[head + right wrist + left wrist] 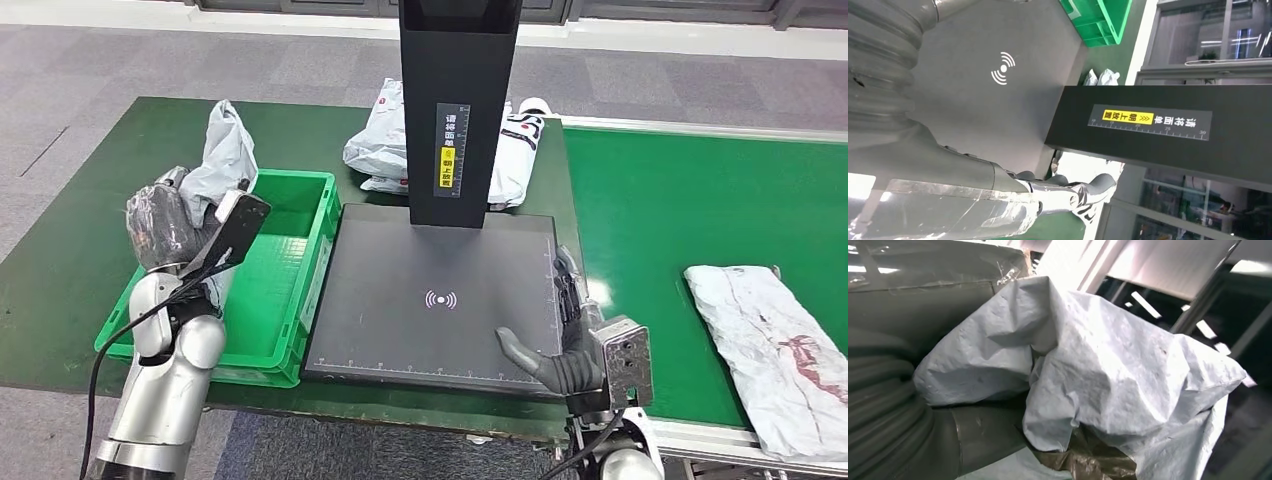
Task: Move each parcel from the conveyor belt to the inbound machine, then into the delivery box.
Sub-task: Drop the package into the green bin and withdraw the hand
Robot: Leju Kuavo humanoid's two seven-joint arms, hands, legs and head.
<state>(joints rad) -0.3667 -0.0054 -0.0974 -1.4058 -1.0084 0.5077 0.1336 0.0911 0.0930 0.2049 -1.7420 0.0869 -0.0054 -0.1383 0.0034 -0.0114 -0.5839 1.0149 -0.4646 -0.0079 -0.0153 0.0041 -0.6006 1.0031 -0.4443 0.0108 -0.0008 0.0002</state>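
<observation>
My left hand [165, 225] was up over the left end of the green crate [290, 300], fingers wrapped around a crumpled grey-white parcel [225, 150]. The bag stuck up above the hand, clear of the crate floor. Left wrist view had the same parcel [1108, 370] bunched tight against my thumb [973, 437], so the hold was firm.

My right hand [560, 340] sat at the right front corner of the black scan pad [430, 300], fingers loosely extended and apart, nothing in them. Thumb pointed in over the pad surface. Couldn't tell whether the hand touched the pad.

Another white parcel [775, 335] with red print lay flat on the green conveyor belt [660, 200], well to the right of my right hand. More bagged parcels [385, 140] were piled behind the scanner's black post [455, 100], on the green table [70, 270].
</observation>
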